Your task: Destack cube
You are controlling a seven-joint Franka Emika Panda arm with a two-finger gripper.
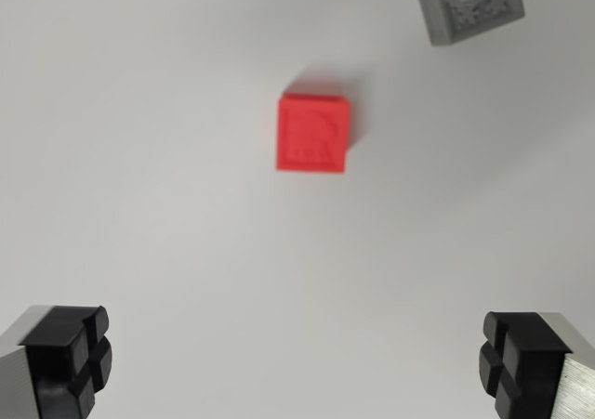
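Red cube (313, 133) is seen just above frame centre, flat on white table (167, 205), w/ embossed top face. Grey cube (469, 4) is cut off at upper right edge, well apart from red one. Gripper (296, 363) is spread wide, nothing held; black pads (67, 356) are seen at bottom corners.

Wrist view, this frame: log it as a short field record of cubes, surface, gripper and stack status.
red cube: near centre, alone on the surface
grey cube: upper right, partly cut off by the frame edge, apart from the red one
surface: plain white
gripper: open, fingers wide apart, holding nothing
stack status: no cube on another in this view
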